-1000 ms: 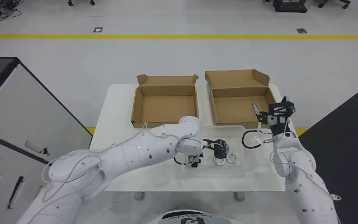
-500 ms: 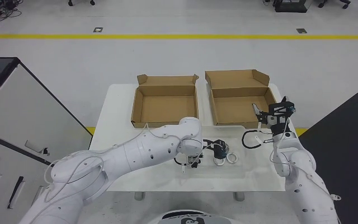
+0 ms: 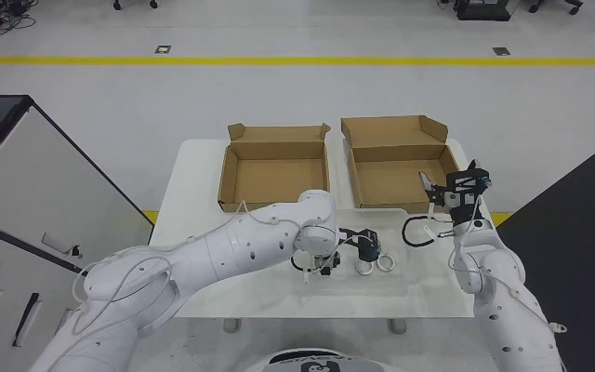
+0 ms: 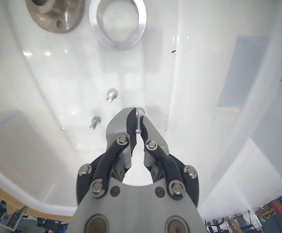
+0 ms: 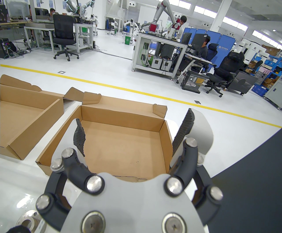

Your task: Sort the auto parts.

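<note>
Down at the white tray [image 4: 198, 88], the left gripper [image 4: 137, 113] is pinching a slim screw [image 4: 138, 123] while a short bolt [image 4: 111, 94], a ring [image 4: 117, 22] and a flange [image 4: 55, 15] are lying loose. Farther off, the right gripper [image 5: 133, 115] is hanging agape and empty by the right box [image 3: 400, 177]. It and the left box [image 3: 279, 181] are sitting bare, so sorting is seemingly just starting.

The left arm [image 3: 244, 245] shifts slightly toward the far side of the desk [image 3: 193, 186], carrying the left pincer [image 4: 137, 111] and its gripped bolt [image 4: 138, 121].
</note>
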